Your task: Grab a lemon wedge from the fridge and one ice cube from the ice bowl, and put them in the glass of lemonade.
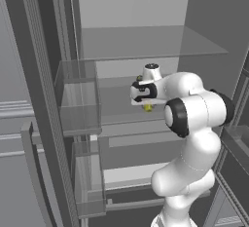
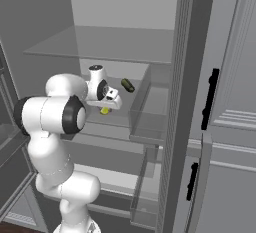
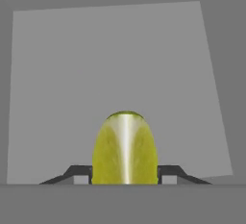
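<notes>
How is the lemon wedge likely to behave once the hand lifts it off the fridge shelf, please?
The lemon wedge is tiny beside the hand, so it is probably very light. Its glossy, rounded sides sit against the fingertips, so it may slip or twist if squeezed unevenly. Its curved, tapering shape suggests it could rock or roll if dropped.

Kitchen: open fridge (image 1: 146, 36), glass shelves, panelled cabinets (image 2: 235, 127).

lemon wedge (image 3: 125, 148) sat between the fingertips (image 3: 77, 172) | on a shelf (image 2: 125, 119) inside the fridge (image 2: 192, 52) | elongated item (image 2: 127, 85) lay farther back
</notes>
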Tool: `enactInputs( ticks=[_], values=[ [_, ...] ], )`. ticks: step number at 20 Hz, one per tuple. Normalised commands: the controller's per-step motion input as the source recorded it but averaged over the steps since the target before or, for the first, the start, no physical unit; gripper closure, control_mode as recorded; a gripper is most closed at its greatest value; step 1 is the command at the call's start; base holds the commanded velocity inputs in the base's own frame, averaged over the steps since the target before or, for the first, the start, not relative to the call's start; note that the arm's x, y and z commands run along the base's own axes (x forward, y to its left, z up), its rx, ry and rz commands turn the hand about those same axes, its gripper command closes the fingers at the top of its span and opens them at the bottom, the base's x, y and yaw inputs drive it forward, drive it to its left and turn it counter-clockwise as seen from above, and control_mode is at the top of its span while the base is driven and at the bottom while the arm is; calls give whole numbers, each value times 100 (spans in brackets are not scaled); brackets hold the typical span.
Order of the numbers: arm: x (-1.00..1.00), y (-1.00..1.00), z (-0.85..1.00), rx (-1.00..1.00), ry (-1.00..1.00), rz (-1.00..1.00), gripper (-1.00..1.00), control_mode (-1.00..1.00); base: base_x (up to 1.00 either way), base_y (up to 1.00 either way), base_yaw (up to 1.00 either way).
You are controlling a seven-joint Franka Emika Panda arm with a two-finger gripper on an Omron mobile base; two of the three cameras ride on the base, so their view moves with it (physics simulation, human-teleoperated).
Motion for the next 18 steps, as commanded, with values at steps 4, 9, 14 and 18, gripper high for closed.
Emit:
enactInputs(
  ticks=[4,9,14,18],
  values=[
    [-68,0,0,0,-1,0,100,-100,0,0,0],
    [-100,0,0,1,-7,0,100,-100,0,0,0],
    [-100,0,33,0,0,0,100,-100,0,0,0],
    [-99,0,100,0,0,0,100,-100,0,0,0]
  ],
)
